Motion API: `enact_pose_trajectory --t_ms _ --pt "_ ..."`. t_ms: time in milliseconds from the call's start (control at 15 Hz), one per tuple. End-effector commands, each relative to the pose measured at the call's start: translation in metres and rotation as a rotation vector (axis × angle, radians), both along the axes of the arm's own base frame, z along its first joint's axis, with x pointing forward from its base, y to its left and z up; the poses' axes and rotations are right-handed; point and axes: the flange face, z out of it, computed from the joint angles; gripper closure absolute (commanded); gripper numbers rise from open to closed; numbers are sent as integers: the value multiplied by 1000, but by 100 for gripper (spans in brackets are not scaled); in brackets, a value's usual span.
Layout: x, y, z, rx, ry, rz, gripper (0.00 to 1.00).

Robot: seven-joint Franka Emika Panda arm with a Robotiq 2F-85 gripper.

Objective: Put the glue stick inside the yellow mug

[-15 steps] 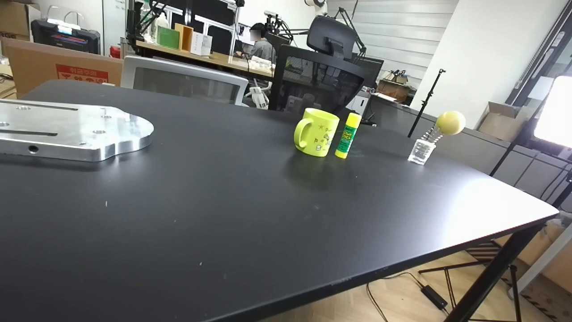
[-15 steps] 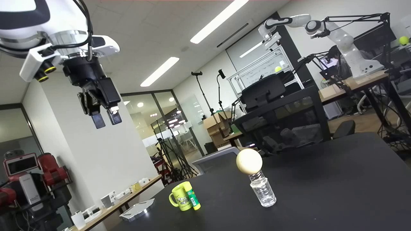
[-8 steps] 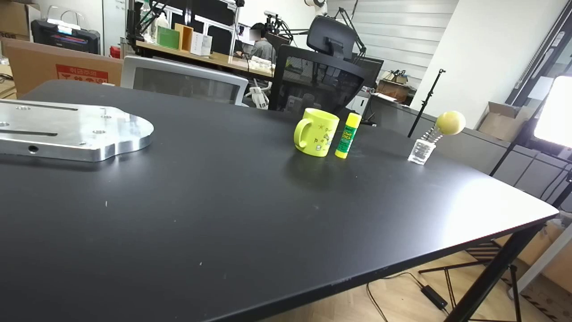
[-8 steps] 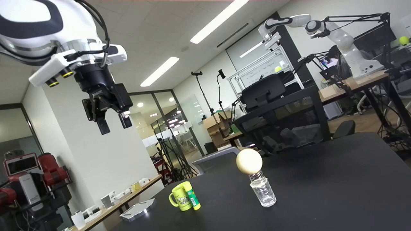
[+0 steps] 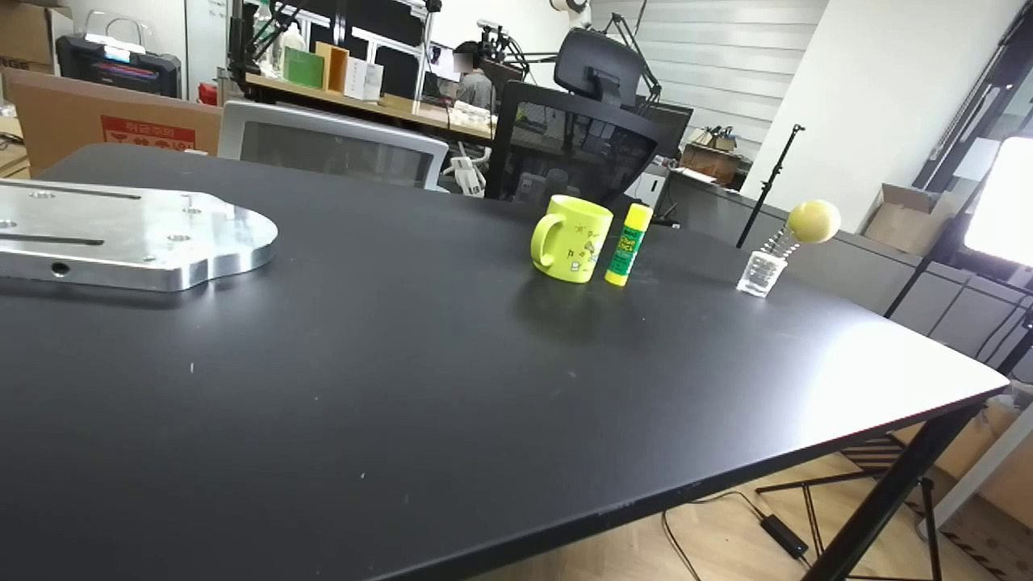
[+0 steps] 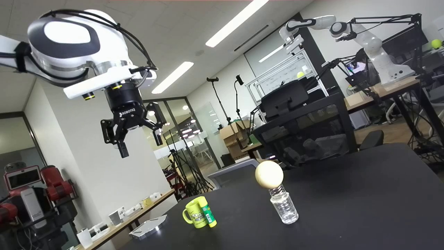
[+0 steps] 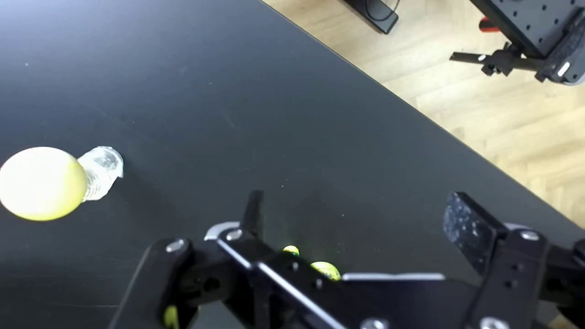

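In an exterior view, a squat, bright yellow-green mug (image 5: 579, 242) stands upright on the flat black tabletop (image 5: 387, 387), a thin yellow-and-green glue stick (image 5: 627, 244) upright just beside it. Well apart, a round pale-yellow ball (image 5: 814, 222) tops a small clear vessel (image 5: 761, 274); a thick silvery metal plate (image 5: 121, 230) lies on the mug's other side.

Yellow mug (image 5: 573, 239): smooth, satin; plast. or ceramic, can't tell. Glue stick (image 5: 628, 245): smooth plast.-look, printed label. Bench (image 5: 363, 355): smooth, semi-gloss, few specks. Plate (image 5: 121, 216): bare mtl, shiny. Clear cup (image 5: 762, 273): glossy, glass/plast. unclear. Ball (image 6: 269, 174): smooth, matt-ish. Chair (image 5: 565, 145): mesh back. Box (image 5: 64, 109): matt cardboard. Jaws: mostly matt w/ shiny mtl screws; pads (image 7: 468, 233) speckled.
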Motion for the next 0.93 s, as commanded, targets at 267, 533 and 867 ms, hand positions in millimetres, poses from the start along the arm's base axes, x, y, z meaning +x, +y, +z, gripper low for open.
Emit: enact_pose_trajectory --t_ms 267,533,867 --pt "17 6 -4 -84 3 271 0" --pt "22 11 -5 -98 6 341 0" --pt "22 11 -4 -103 6 349 0"
